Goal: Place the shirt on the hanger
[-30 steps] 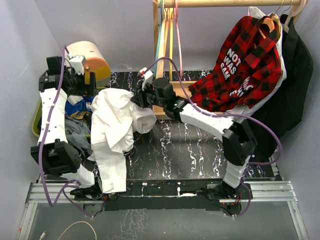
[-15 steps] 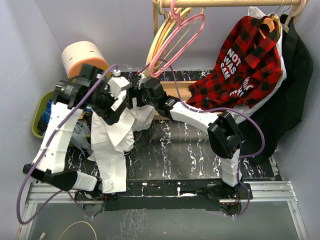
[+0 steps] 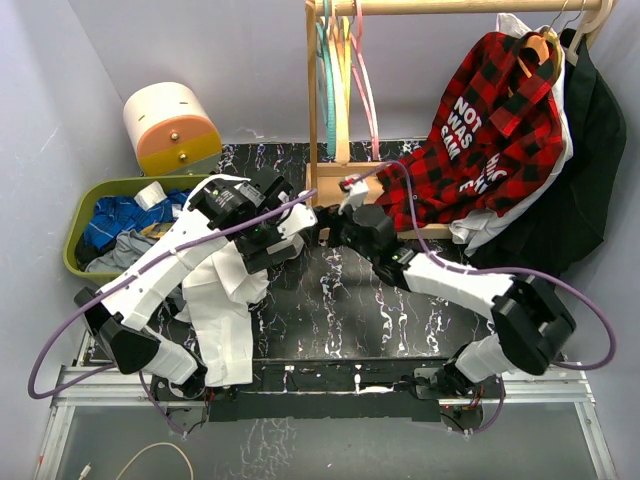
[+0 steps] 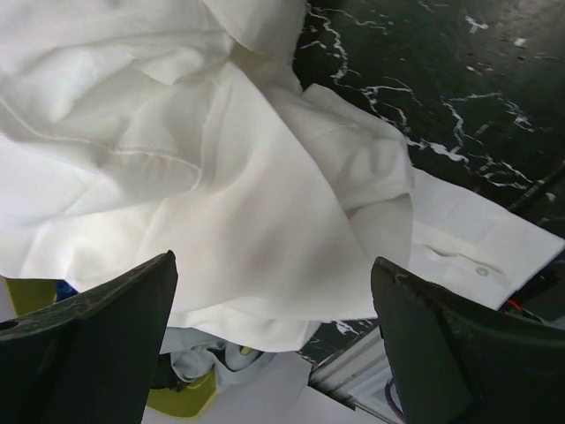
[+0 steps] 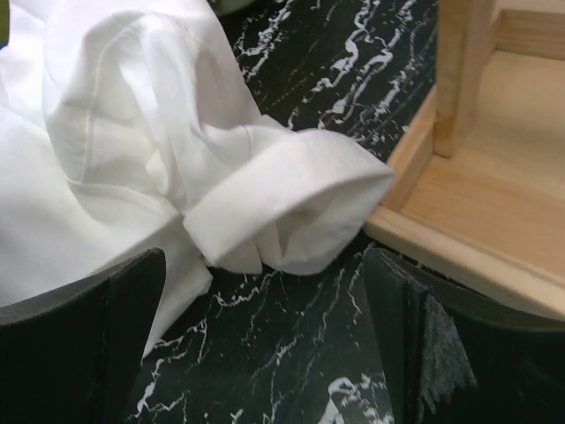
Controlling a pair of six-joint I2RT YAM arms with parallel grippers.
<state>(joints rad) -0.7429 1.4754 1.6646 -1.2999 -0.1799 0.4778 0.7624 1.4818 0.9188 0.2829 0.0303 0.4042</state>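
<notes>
Black-fingered and spread wide, the left end effector (image 4: 274, 265) hangs over the shirt (image 4: 221, 177) with nothing gripped; whether it touches the cloth I cannot tell. The right end effector (image 5: 263, 256) is likewise wide open and grips nothing. It faces a rolled sleeve end (image 5: 296, 199) of the shirt that lies on the surface (image 5: 291, 353), just beside the wooden rack base (image 5: 459, 177). From above, the two end effectors face each other, close together, at the far end of the shirt. The shirt is plain white, thin and heavily creased, bunched in soft folds with seam lines showing. One flat cuff (image 4: 481, 256) with a small button lies spread on the black, white-veined surface. The garment is a crumpled heap on the left part of the surface. Its long axis runs from far to near: the bunched bulk lies under the left arm (image 3: 160, 275), and a narrower length reaches the near edge by that arm's base. The hanger (image 3: 365, 85), thin and pink, hangs edge-on from the wooden rail (image 3: 450, 6) at the back, next to the teal and yellow hangers (image 3: 340, 100) and well apart from the shirt. A green bin (image 3: 72, 262) of blue and grey clothes sits left of the shirt, and a red-and-black plaid shirt (image 3: 480, 130) hangs at the rail's right end.
</notes>
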